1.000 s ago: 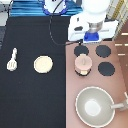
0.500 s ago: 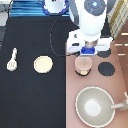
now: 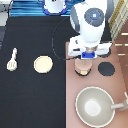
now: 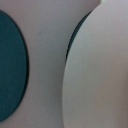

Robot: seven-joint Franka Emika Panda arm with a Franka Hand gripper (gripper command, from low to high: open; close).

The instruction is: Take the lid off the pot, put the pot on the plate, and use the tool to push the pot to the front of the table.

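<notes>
My gripper hangs low over the stove, right above the pink pot. Much of the pot shows under the hand; the top of the lid is hidden by the hand. The wrist view is filled by a pale rounded surface seen from very close, with a dark burner beside it. The cream-tan plate lies on the black table to the exterior view's left of the pot. The cream spatula lies further left, near the table's edge.
The pinkish-brown stove panel takes up the exterior view's right. A black burner sits just right of the pot. The large grey-beige pan stands at the bottom right, handle pointing right. The robot's base is at the top.
The arm has swung from the exterior view's top down over the pot, which was in plain sight with its lid on and is now partly covered by the hand.
</notes>
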